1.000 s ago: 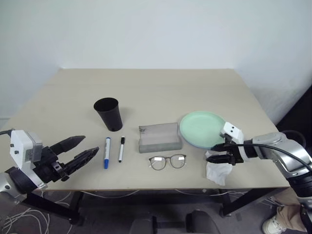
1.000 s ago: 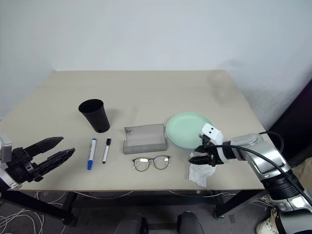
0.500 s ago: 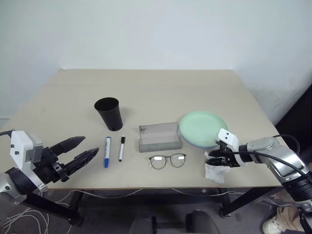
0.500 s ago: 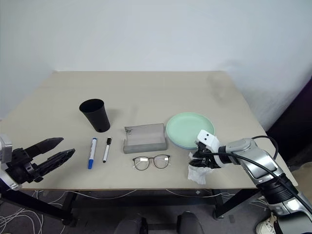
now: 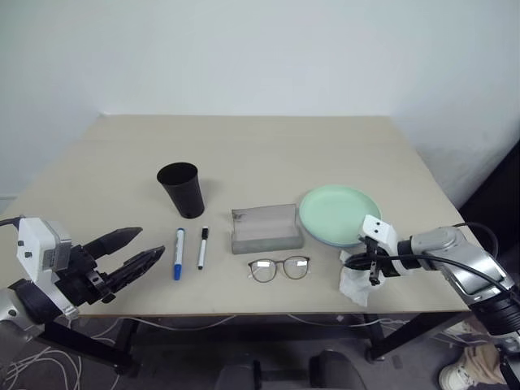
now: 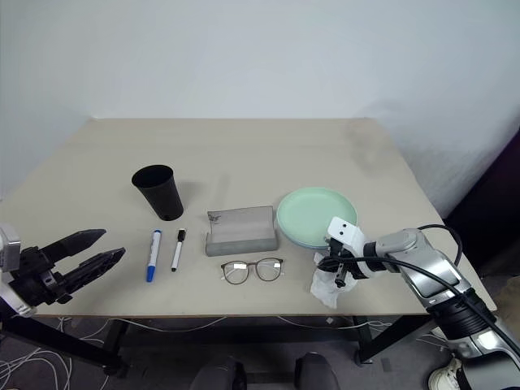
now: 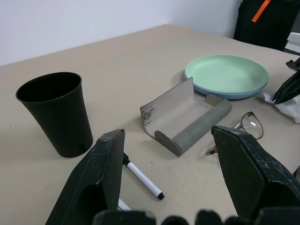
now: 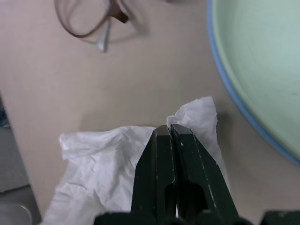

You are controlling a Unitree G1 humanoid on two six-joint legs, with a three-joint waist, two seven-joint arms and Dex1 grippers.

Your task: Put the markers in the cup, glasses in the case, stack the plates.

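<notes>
Matt beige desk (image 5: 268, 154), smooth. The cup (image 5: 182, 189) looks matt black plastic; the plates (image 7: 227, 75) smooth, faintly glossy plastic. The case (image 7: 185, 121) is dull grey, cloth-like. Crumpled white paper tissue (image 8: 108, 159) at four o'clock.

— What sort of room is this?
— Plain. A bare white wall (image 5: 260, 49) runs across the far side, evenly lit, with a soft shadow falling on it at the right.
— And the furniture?
— One table (image 5: 268, 154) with a beige top, its far edge close against the wall. Dark legs (image 5: 406, 329) show beneath its near edge.
— What lies under it?
— A grey floor (image 5: 195, 349), with a tangle of pale cables (image 5: 32, 361) at the near left.
— Anything off to the right?
— A dark shape (image 5: 500, 195) stands beside the table there; from the left wrist view it is black with an orange strip (image 7: 261, 9).
</notes>
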